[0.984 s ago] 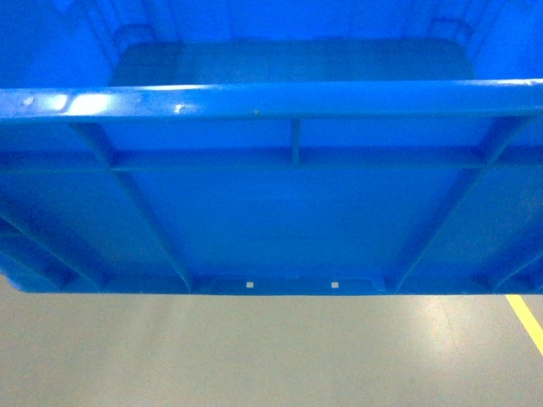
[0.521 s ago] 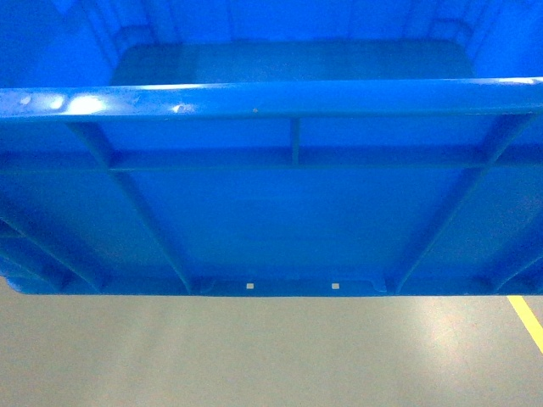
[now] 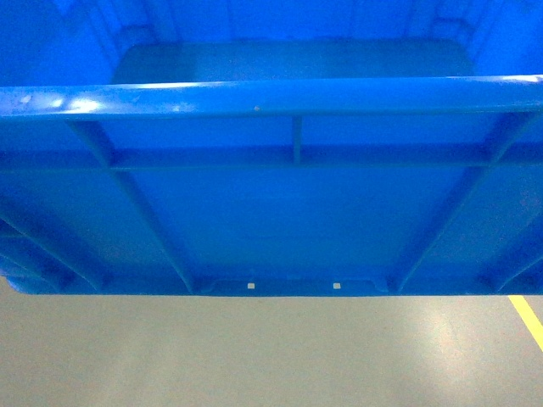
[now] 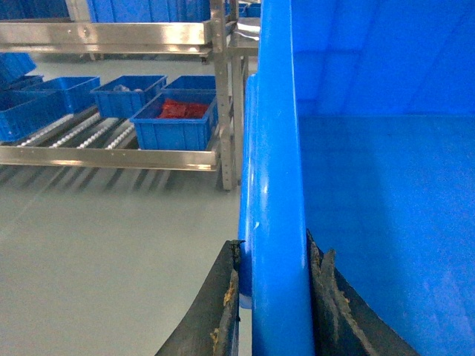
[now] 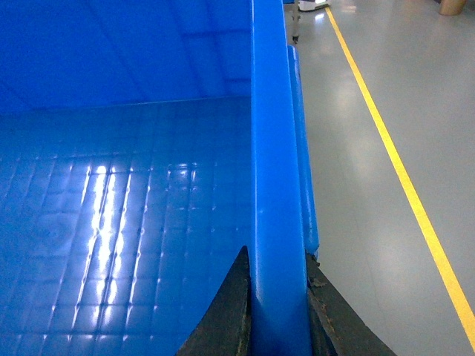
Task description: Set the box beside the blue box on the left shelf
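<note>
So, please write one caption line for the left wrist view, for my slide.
Left gripper clamps the rim of the box; the left shelf with blue crates stands beyond.

we're in a warehouse: grey sealed floor (image 3: 254,356), yellow lane line (image 5: 393,163), roller flow rack (image 4: 82,133) holding blue bins (image 4: 174,122).

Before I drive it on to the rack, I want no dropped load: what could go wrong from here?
The box hangs over bare floor, held only at its side rims by the left pincer and right pincer; a slip on either rim could tip it. It fills most of the head view, so steering may be near blind. The left shelf already carries crates; the box could bump them.
</note>
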Robot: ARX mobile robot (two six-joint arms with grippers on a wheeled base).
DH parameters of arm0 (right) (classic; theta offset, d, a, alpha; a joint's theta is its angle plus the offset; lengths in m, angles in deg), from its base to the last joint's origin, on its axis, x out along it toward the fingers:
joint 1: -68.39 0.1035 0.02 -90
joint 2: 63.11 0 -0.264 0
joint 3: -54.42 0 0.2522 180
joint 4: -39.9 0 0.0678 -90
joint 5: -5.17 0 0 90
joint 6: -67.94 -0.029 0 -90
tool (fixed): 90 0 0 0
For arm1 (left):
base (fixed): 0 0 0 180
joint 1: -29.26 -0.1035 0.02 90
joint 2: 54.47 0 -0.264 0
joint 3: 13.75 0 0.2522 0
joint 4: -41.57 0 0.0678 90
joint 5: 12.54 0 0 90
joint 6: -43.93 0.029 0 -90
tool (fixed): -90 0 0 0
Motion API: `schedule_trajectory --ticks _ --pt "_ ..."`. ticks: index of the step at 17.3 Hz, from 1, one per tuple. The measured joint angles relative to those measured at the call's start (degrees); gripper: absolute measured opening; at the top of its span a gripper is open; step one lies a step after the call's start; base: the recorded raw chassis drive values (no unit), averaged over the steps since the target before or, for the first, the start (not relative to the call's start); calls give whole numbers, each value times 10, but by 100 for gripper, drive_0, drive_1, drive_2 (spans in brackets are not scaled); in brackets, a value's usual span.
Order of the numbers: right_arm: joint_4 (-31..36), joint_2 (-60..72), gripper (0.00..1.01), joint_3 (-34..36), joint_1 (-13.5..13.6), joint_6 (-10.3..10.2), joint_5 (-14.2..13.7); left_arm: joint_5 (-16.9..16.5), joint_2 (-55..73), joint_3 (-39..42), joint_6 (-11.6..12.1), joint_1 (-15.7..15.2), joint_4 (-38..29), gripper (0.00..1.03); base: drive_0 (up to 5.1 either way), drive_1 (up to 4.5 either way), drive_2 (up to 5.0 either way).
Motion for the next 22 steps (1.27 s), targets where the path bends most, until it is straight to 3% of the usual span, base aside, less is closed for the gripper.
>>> schedule_trajectory --ticks 22 --pt "2 1 10 0 0 0 0 0 0 0 1 0 -2 18 -2 397 -400"
